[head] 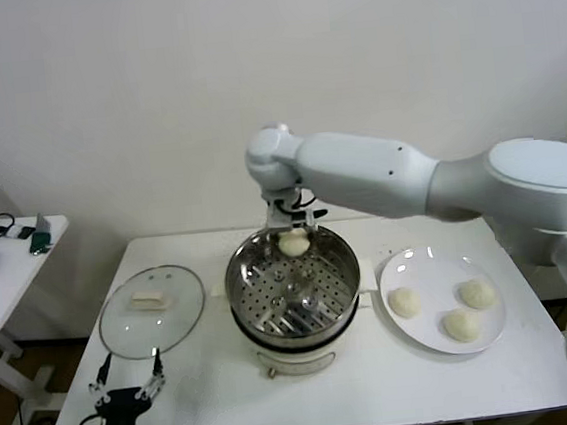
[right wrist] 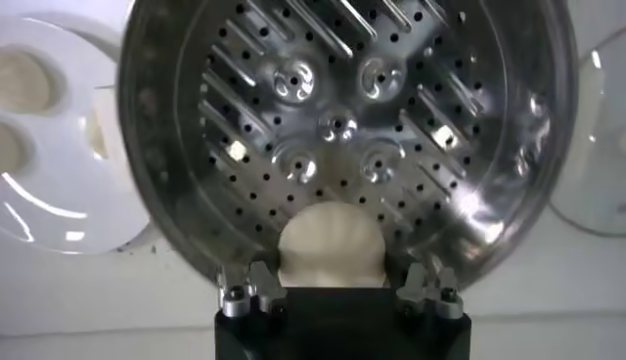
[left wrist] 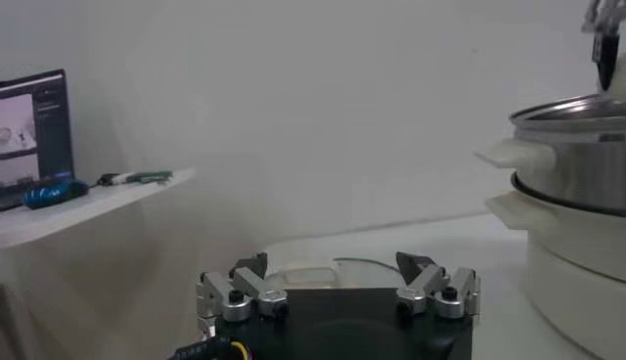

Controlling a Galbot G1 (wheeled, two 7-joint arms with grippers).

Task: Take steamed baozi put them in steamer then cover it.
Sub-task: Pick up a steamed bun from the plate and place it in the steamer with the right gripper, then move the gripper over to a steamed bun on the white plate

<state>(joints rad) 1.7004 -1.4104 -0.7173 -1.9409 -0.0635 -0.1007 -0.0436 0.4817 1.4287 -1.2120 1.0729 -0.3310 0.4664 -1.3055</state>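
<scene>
- A white table stands against a plain white wall.
- The steamer sits at the table's centre; the glass cover lies flat to its left.
- The right gripper hangs over the steamer's far rim, fingers spread, one baozi between them.
- Three baozi rest on the white plate, right of the steamer.
- The left gripper waits at the near table edge, fingers apart, holding nothing.
</scene>
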